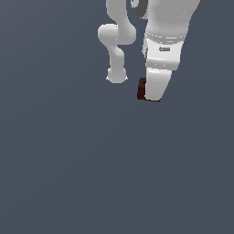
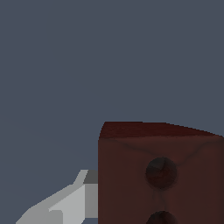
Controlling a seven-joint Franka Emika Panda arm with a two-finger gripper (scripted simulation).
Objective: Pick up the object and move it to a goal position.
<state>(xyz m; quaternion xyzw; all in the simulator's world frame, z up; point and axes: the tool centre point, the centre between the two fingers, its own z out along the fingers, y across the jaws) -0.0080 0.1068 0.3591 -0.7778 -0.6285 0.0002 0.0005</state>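
Note:
The object [image 1: 141, 88] is a small dark red-brown cube that shows at the tip of my white gripper [image 1: 150, 94] in the upper part of the exterior view, partly hidden behind a finger. In the wrist view the object [image 2: 131, 175] fills the lower right of the frame close up, with two round dimples on the face that shows. One pale grey finger [image 2: 65, 205] lies against its side; the other finger is out of the frame. The gripper is shut on the cube. No goal marker is in view.
The arm's white links [image 1: 116, 50] curve down behind the gripper, toward the exterior view's left of it. A plain grey-blue surface [image 1: 91, 173] fills everything else in both views.

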